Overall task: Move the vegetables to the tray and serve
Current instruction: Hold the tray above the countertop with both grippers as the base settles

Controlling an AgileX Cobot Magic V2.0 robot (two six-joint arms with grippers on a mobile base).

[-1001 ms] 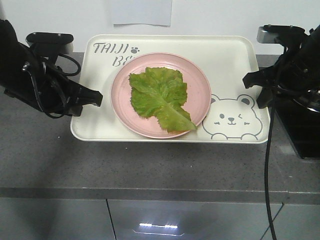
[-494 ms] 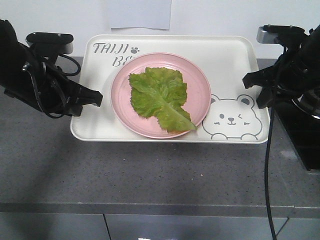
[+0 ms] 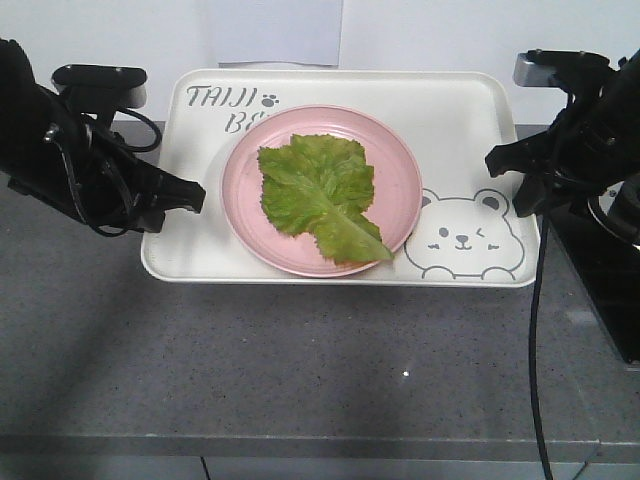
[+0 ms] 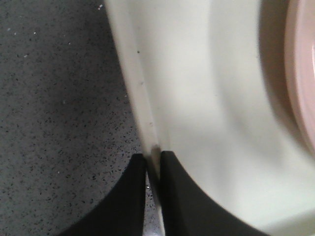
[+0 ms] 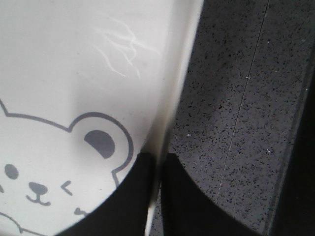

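The left gripper [image 4: 151, 158] and right gripper [image 5: 156, 158] are clamping opposite rims of the tray [image 3: 460, 110], perhaps bearing its weight, with the lettuce leaf [image 3: 320, 195] lying on the pink plate [image 3: 400, 180] at its middle, the serving step calling for a level, matched lift.

You have the lettuce leaf [image 3: 320, 195] on the plate [image 3: 240, 190], plate centred on the tray [image 3: 460, 130], tray held above the counter [image 3: 300, 350]; left gripper [image 4: 152, 156] straddles its left rim, right gripper [image 5: 157, 156] its right.

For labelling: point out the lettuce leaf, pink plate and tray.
lettuce leaf [image 3: 318, 195], front view, middle of the leaf.
pink plate [image 3: 398, 185], front view, bare right side.
tray [image 3: 450, 120], front view, bare back-right floor.
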